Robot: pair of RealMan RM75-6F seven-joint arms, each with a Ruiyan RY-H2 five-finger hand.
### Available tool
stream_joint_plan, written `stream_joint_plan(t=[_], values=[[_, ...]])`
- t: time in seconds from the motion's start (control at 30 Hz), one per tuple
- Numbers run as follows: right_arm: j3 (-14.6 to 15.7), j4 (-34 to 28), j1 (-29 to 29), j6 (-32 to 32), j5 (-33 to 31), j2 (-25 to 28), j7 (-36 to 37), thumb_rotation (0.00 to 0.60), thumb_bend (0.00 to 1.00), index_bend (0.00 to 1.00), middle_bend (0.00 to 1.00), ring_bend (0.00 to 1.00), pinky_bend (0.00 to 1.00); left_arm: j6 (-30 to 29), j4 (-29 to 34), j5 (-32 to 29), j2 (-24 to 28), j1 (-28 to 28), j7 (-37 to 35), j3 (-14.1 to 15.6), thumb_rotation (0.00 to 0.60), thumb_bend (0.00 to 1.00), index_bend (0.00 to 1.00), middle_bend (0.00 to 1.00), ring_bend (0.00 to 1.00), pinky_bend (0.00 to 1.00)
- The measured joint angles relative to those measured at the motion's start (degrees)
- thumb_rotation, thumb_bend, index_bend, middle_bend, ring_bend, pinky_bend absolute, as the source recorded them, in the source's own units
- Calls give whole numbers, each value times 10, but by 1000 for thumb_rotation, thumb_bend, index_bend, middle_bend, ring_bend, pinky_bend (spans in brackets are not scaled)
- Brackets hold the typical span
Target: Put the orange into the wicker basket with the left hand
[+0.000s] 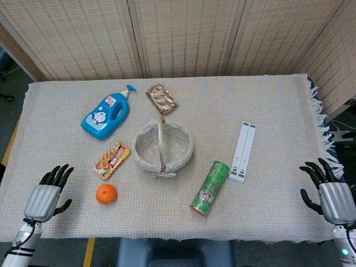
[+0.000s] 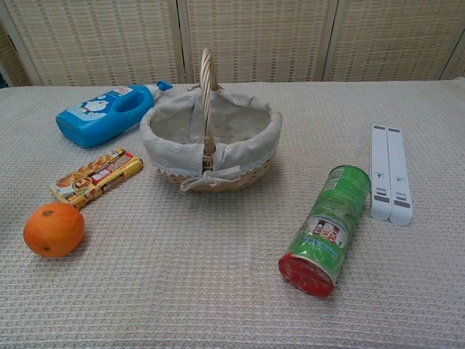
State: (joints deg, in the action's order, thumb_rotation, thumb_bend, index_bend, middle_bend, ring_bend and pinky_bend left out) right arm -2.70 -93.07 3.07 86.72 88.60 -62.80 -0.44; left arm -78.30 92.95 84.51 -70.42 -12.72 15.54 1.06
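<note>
The orange (image 1: pixel 105 193) (image 2: pixel 54 230) lies on the cloth near the table's front left. The wicker basket (image 1: pixel 187 146) (image 2: pixel 270 129), lined with pale fabric and with an upright handle, stands in the middle, with nothing inside. My left hand (image 1: pixel 48 194) hovers at the front left corner, left of the orange and apart from it, fingers spread and holding nothing. At the front right edge my right hand (image 1: pixel 329 192) is likewise spread with nothing in it. Neither hand shows in the chest view.
A yellow snack bar (image 1: pixel 112 160) (image 2: pixel 96 176) lies between orange and basket. A blue bottle (image 1: pixel 107 114) (image 2: pixel 107 113) and a brown packet (image 1: pixel 162 99) are behind. A green can (image 1: pixel 211 188) (image 2: pixel 325 230) and a white folded stand (image 1: pixel 243 152) (image 2: pixel 389 174) lie right of the basket.
</note>
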Motion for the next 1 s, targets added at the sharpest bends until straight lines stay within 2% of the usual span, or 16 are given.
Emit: stream_joint_plan(t=[0.13, 0.37, 0.53, 0.7, 0.83, 1.0], values=[[1, 5, -2, 11, 10, -2, 6, 600, 298, 154, 113, 16, 462, 2, -7, 6, -6, -1, 0, 0, 600, 279, 0, 0, 0, 165], [2, 11, -6, 21, 18, -5, 14, 600, 298, 153, 112, 14, 462, 6, -3, 5, -5, -1, -7, 0, 600, 282, 0, 0, 0, 162], [-1, 10, -1, 7, 7, -9, 7, 600, 298, 153, 112, 14, 462, 21, 19, 42, 1, -9, -37, 13, 600, 276, 0, 0, 0, 158], [3, 6, 4, -6, 8, -6, 4, 600, 297, 153, 112, 14, 462, 47, 53, 49, -3, -20, -18, 20, 600, 285, 0, 0, 0, 156], [3, 6, 7, -13, 5, -3, 6, 600, 298, 153, 112, 14, 462, 62, 68, 50, -27, -29, 2, 20, 600, 282, 0, 0, 0, 155], [4, 3, 7, -14, 3, 3, 12, 600, 297, 153, 112, 14, 462, 84, 43, 27, -76, -40, 29, 8, 600, 284, 0, 0, 0, 155]])
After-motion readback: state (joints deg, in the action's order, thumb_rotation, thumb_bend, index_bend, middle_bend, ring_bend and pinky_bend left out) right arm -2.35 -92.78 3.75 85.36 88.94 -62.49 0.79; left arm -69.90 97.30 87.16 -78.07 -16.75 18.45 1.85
